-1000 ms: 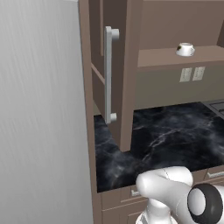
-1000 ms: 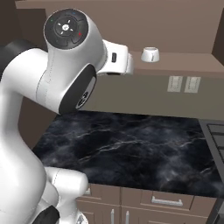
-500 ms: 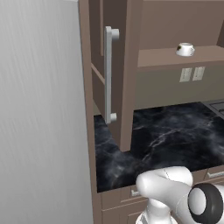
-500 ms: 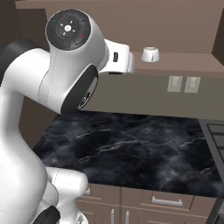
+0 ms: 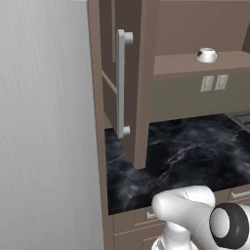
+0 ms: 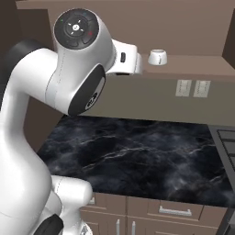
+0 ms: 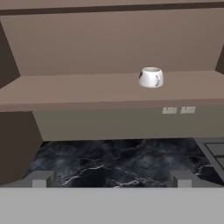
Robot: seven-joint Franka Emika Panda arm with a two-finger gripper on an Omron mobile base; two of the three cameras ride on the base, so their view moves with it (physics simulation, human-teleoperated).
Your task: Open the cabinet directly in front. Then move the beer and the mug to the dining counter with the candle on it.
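Mug waiting on the open cabinet shelf
Small squat white mug (image 7: 151, 77), around the middle of the shelf's (image 7: 65, 92) depth, looks light, hard and slick; grasp across its rim; gripper (image 7: 109, 179) spread wide, empty

Open cabinet (image 5: 141, 83) door over a black marble worktop (image 5: 190, 151).
The door stands edge-on at centre frame, its long silver handle (image 5: 121, 83) facing left. A white mug (image 5: 206, 55) sits on the bare shelf at upper right, two wall outlets (image 5: 214, 82) below it. A grey panel (image 5: 46, 127) fills the left; the arm's white base (image 5: 195, 219) shows at lower right.
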